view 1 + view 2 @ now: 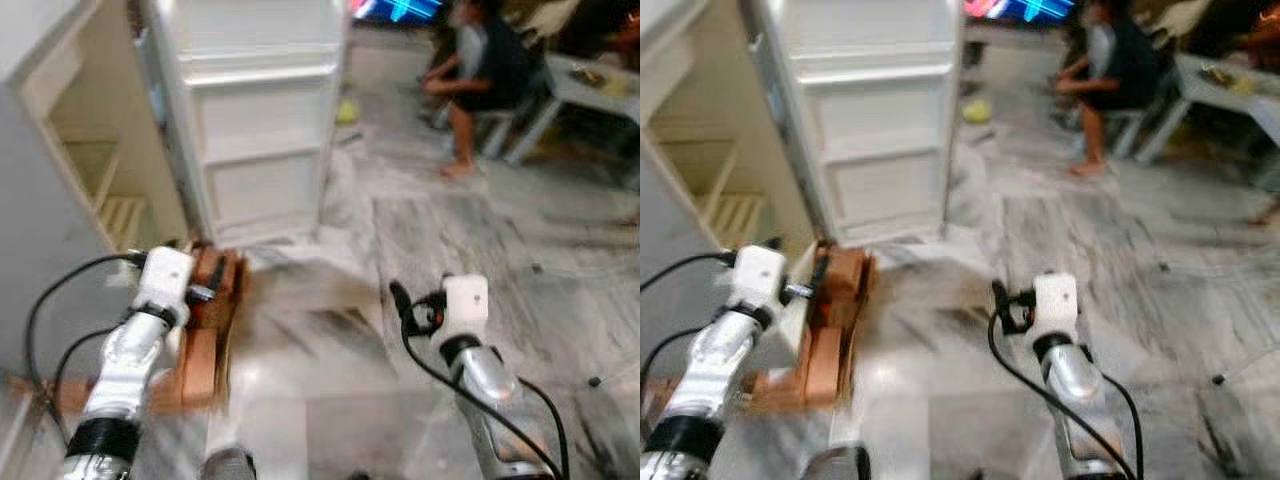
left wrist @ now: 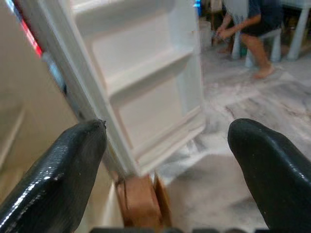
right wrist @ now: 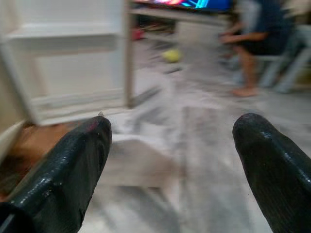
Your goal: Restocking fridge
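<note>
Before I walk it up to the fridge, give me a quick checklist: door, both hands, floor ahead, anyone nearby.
1. Fridge door swung open: ok, its white door shelves face the room.
2. Left hand free: ok, fingers spread wide, nothing between them.
3. Right hand free: ok, fingers apart, nothing held. So no item is carried for restocking: not ok.
4. Floor by the fridge: not ok, a brown cardboard box sits at the door's foot, beside the left arm.
5. Person seated on a stool across the room: ok, well away from the door.
6. Contents of the fridge door shelves: none, they are empty.
</note>
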